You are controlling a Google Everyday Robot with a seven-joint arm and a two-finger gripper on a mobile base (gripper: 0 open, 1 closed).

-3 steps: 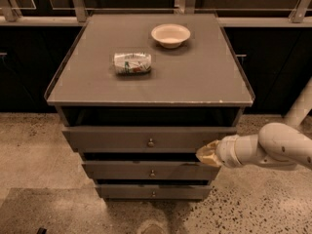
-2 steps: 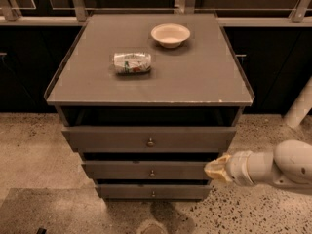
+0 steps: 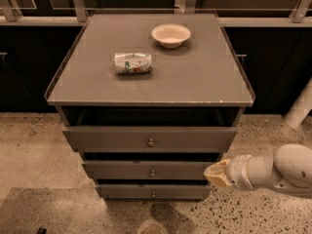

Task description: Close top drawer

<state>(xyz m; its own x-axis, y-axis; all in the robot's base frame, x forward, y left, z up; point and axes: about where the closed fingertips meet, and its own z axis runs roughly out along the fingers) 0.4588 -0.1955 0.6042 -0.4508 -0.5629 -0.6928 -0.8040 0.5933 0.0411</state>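
The top drawer (image 3: 117,139) is the widest grey-brown front of the cabinet, with a small round metal knob (image 3: 151,142) at its centre. It stands pulled out a little, with a dark gap under the cabinet top. My gripper (image 3: 217,174) is at the end of the white arm, low on the right, level with the middle drawer (image 3: 122,170) and just beyond that drawer's right end. It is below and to the right of the top drawer's front and does not touch it.
A can (image 3: 132,63) lies on the cabinet top (image 3: 195,77), and a white bowl (image 3: 171,35) stands behind it. A bottom drawer (image 3: 126,191) sits under the middle one. Speckled floor surrounds the cabinet; dark cupboards and a rail run behind.
The gripper has moved outward and to the right, from the right end of the drawer fronts to a spot farther out. The drawers have not moved.
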